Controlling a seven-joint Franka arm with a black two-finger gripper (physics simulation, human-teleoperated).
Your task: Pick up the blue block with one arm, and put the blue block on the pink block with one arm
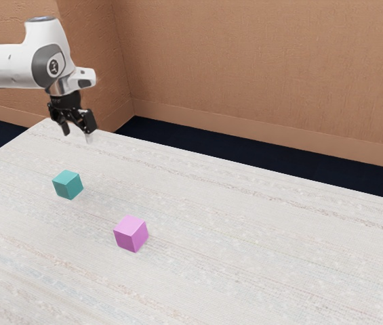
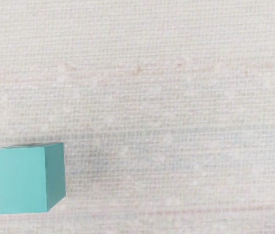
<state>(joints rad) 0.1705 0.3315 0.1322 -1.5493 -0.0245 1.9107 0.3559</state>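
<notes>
Black two-finger pincer (image 1: 77,130) hangs above pale woven tabletop (image 1: 245,223), fingers apart, empty, prob. pre-grasp. Small teal-blue cube (image 1: 67,184) rests on tabletop below it, w/ pink cube (image 1: 131,233) near, apart.

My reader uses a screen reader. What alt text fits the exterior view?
An open black gripper hangs above a pale table, holding nothing. A blue block sits on the table near it; a pink block sits apart, toward the exterior view's right.
</notes>
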